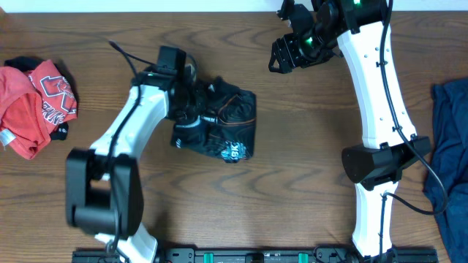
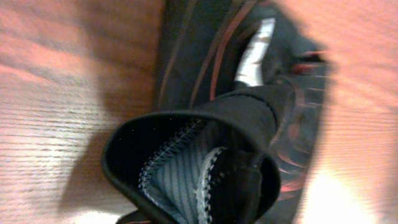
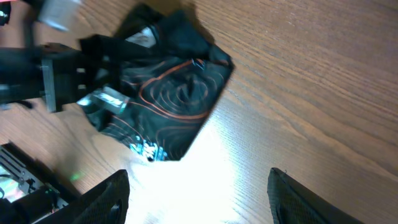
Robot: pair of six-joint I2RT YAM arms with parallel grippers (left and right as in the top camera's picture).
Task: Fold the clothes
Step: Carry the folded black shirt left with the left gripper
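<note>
You will find the black short-sleeved sports jersey (image 1: 228, 117), with its thin orange contour lines and white logos, lying as a compact folded bundle near the middle of the brown wooden table (image 1: 307, 190). The orange rings face up on its right half, and a white-and-blue logo shows at its near lower corner.

Your left gripper (image 1: 191, 108) sits at the left edge of that bundle, buried in the cloth. It is clenched. In the left wrist view a stitched black hem (image 2: 186, 127) with a grey ribbed lining curls up close to the lens, so the grasp is on the jersey's edge. The fingers themselves are hidden by fabric there. A white strip of print (image 2: 254, 53) shows on the cloth beyond the hem.

Your right gripper (image 1: 287, 52) hangs at the far side of the table, well apart from the jersey and up to its right. Its two dark fingers (image 3: 102, 199) stand wide apart in the right wrist view, released, with only bare wood between them.

A crumpled red garment with white lettering (image 1: 33, 102) lies at the left edge of the table. A dark blue cloth (image 1: 450, 139) lies at the right edge. Both are well apart from the jersey.
</note>
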